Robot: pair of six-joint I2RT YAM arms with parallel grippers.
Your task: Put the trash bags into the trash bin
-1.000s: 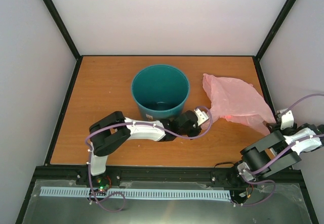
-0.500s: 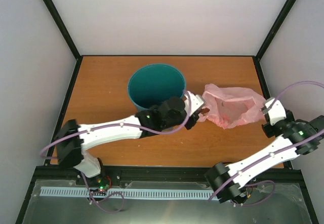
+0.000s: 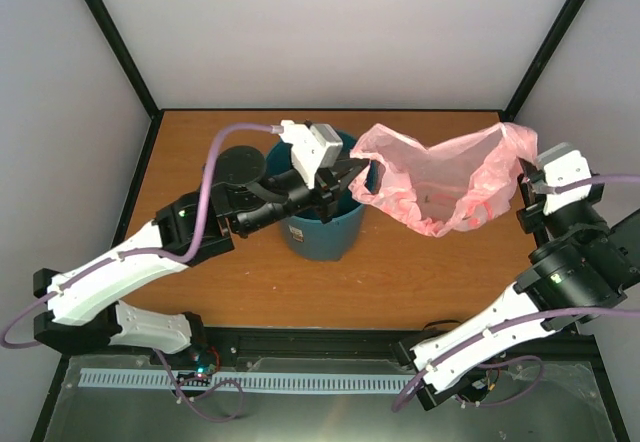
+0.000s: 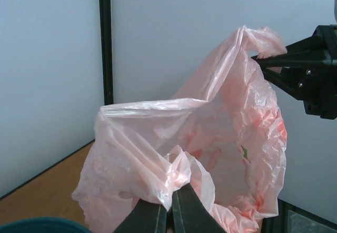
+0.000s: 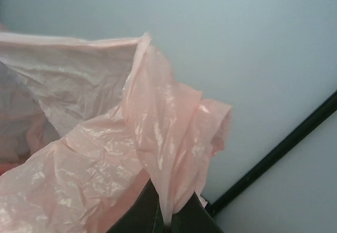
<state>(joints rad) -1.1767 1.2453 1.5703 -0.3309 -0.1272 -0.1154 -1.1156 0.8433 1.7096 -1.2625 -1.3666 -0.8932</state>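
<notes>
Pinching the left rim of the pink trash bag [image 3: 440,177] between the pressed-together fingers of the left gripper [image 3: 358,175], just above the right edge of the teal trash bin [image 3: 318,239] at frame centre. Pinching the bag's right rim likewise with the right gripper [image 3: 522,170], near the right edge. Hanging stretched open in the air between the two, upper right of the bin.

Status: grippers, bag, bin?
Left gripper shut on pink bag, right gripper shut on its opposite edge. Bag held up, spread open, right of teal bin. Left gripper over bin mouth.
</notes>
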